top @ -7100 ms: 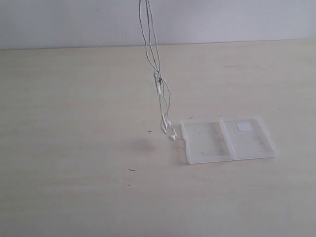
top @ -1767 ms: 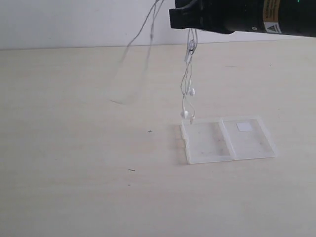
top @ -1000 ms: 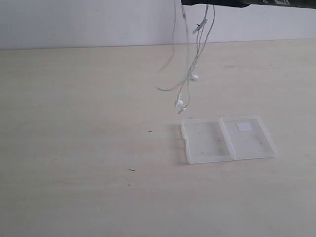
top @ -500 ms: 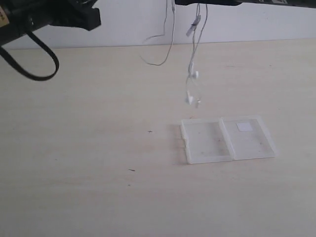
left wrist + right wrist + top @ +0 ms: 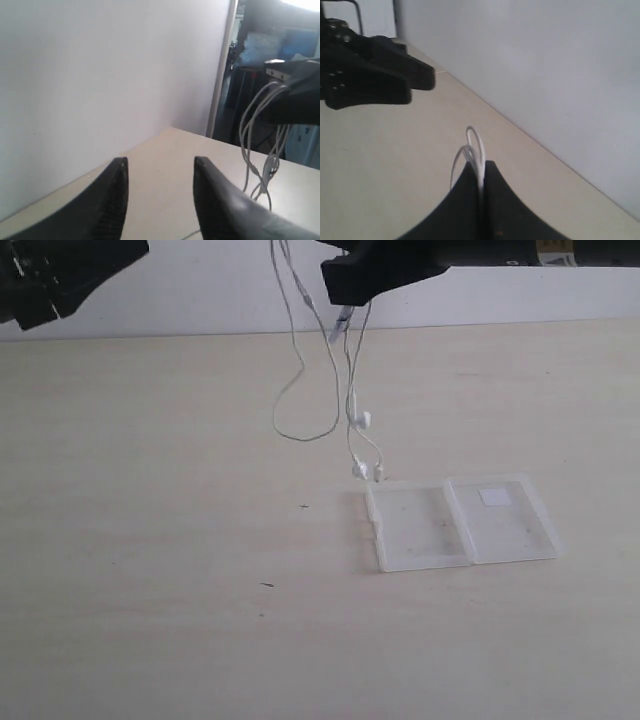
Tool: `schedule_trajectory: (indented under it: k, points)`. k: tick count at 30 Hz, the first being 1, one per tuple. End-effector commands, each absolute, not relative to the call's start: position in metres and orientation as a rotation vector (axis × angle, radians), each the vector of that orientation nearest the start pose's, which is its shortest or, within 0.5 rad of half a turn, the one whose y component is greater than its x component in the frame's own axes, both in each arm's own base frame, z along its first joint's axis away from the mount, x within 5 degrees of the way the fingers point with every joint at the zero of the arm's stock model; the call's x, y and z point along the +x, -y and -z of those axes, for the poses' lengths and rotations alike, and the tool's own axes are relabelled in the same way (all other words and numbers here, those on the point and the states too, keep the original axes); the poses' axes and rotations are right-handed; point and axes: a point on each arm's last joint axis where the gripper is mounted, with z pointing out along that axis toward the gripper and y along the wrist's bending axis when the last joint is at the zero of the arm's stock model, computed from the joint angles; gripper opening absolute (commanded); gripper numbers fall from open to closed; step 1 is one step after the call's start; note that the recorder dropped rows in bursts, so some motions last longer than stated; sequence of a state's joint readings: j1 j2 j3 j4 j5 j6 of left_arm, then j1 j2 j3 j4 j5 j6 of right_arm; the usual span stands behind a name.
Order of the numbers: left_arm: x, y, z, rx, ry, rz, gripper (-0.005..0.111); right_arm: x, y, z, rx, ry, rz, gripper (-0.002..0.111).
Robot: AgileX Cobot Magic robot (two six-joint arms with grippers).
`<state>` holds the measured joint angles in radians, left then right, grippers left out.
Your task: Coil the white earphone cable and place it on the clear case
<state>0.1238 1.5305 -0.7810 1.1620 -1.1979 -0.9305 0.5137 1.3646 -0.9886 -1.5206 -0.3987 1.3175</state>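
The white earphone cable (image 5: 349,390) hangs in the air from my right gripper (image 5: 340,285), whose jaws are shut on it near the top of the exterior view. A slack loop (image 5: 303,432) dangles to the left. Two earbuds (image 5: 358,467) hang just above the table by the left edge of the clear case (image 5: 425,530). The case lies open and flat, with a white sticker (image 5: 495,497) on its right half. In the right wrist view the cable (image 5: 474,146) arches out of the shut right gripper (image 5: 483,164). My left gripper (image 5: 159,161) is open and empty.
The pale wooden table (image 5: 150,540) runs back to a white wall (image 5: 200,290). My left arm (image 5: 60,275) hangs at the top left of the exterior view. Small dark specks (image 5: 266,585) lie on the table.
The right gripper has risen slightly and shifted left with the cable. The earbuds have swung down toward the case's left edge, and the loop hangs lower. The left arm has pulled back to the left.
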Motion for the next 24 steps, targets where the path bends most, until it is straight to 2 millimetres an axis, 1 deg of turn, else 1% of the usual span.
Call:
schedule_trajectory:
  k: [1, 7, 12, 16, 20, 21, 22, 24]
  points:
    - [0.288, 0.051, -0.268, 0.729, -1.444, 0.831, 0.042, 0.246, -0.185, -0.336, -0.958, -1.603, -0.616, 0.0]
    - [0.286, 0.065, -0.267, 0.761, -1.435, 0.871, 0.042, 0.245, -0.186, -0.336, -0.935, -1.621, -0.657, 0.0]
    - [0.283, 0.082, -0.263, 0.801, -1.429, 0.922, 0.042, 0.245, -0.186, -0.337, -0.907, -1.642, -0.686, 0.0]
    - [0.283, 0.089, -0.259, 0.817, -1.433, 0.949, 0.042, 0.247, -0.184, -0.338, -0.833, -1.67, -0.705, 0.0]
    - [0.285, 0.096, -0.25, 0.825, -1.454, 0.983, 0.043, 0.25, -0.184, -0.339, -0.754, -1.685, -0.738, 0.0]
    - [0.285, 0.099, -0.248, 0.831, -1.458, 0.994, 0.047, 0.25, -0.184, -0.34, -0.741, -1.686, -0.748, 0.0]
    - [0.286, 0.101, -0.246, 0.827, -1.459, 1.0, 0.053, 0.25, -0.184, -0.34, -0.734, -1.686, -0.753, 0.0]
    - [0.289, 0.101, -0.243, 0.796, -1.466, 1.007, 0.069, 0.25, -0.184, -0.34, -0.734, -1.686, -0.753, 0.0]
